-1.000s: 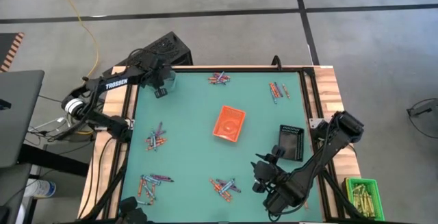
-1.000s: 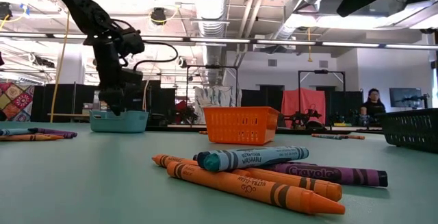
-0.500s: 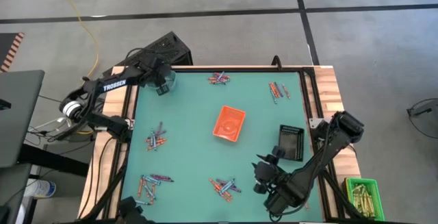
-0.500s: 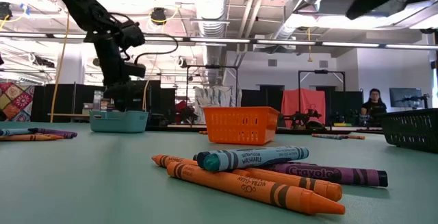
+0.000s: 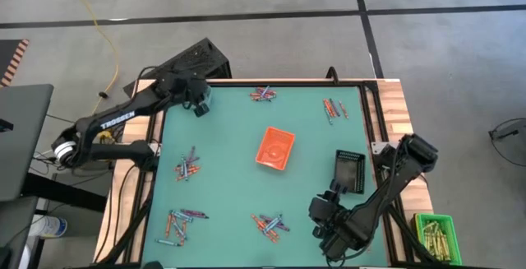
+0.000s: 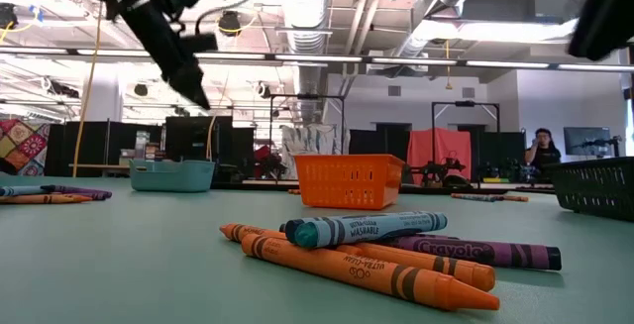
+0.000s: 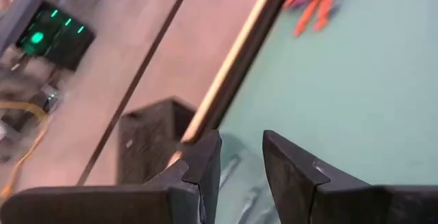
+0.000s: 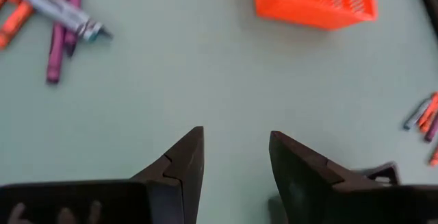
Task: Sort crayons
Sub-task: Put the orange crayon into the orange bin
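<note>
Hovering above table's far-left corner, left gripper (image 5: 200,104) spread, nothing between fingers; teal tray (image 6: 172,174) directly beneath it. Right gripper (image 8: 233,166) spread over bare mat near front edge, empty. Crayons (image 5: 269,223) in mixed heap just left of right gripper; other clusters (image 5: 187,167) well apart. Orange basket (image 5: 275,148) mid-table, ahead of right gripper; black basket (image 5: 349,170) beside its arm.

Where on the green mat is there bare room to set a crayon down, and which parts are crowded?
Bare mat lies between the orange plastic basket and the left-edge crayon pile, and between the top crayon cluster and that basket. The near edge is crowded: two crayon piles and the right gripper. The black mesh tray fills the right side.
</note>
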`<state>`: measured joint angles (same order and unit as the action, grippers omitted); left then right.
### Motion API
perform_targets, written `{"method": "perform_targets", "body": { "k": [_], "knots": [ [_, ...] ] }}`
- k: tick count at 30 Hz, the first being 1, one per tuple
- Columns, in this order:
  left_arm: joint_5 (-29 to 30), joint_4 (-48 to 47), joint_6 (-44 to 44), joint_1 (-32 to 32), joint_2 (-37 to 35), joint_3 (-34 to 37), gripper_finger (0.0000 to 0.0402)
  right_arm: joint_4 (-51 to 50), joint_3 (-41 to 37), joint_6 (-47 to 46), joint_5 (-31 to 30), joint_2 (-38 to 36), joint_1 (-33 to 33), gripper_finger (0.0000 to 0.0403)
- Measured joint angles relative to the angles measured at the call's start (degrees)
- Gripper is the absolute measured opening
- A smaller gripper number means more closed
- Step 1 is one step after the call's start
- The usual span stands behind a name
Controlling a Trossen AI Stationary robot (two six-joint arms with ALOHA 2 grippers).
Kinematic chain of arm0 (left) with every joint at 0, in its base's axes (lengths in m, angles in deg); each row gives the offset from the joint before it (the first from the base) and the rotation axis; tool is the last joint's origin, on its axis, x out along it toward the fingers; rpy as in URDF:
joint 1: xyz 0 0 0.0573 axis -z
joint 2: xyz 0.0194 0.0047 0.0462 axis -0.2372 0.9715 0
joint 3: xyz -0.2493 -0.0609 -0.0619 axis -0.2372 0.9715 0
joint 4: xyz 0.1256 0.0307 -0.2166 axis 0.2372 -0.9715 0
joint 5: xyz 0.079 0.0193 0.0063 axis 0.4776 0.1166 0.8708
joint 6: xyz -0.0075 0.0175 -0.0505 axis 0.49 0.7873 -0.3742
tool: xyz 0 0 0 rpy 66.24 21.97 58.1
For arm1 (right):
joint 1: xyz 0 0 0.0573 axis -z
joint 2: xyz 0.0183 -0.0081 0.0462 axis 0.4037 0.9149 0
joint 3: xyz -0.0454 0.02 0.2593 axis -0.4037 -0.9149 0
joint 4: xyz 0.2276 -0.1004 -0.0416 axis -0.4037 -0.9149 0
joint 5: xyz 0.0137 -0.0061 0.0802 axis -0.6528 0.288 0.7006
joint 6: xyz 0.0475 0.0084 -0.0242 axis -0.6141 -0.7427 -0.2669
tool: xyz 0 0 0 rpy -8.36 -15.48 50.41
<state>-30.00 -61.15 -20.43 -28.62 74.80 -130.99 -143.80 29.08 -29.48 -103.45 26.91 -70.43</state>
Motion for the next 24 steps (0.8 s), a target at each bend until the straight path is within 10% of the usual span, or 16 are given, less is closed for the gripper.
{"method": "perform_targets", "body": {
  "k": [10,24],
  "knots": [
    [-8.2,0.2,-8.2,16.7,-3.0,0.0,0.0100,-1.5,0.0,-5.0,12.3,0.0,-4.5,0.0175],
    [-0.7,6.0,-9.7,42.4,6.2,0.0,0.0100,-7.5,-5.7,-37.8,30.1,-0.1,-13.8,0.0175]
  ]
}}
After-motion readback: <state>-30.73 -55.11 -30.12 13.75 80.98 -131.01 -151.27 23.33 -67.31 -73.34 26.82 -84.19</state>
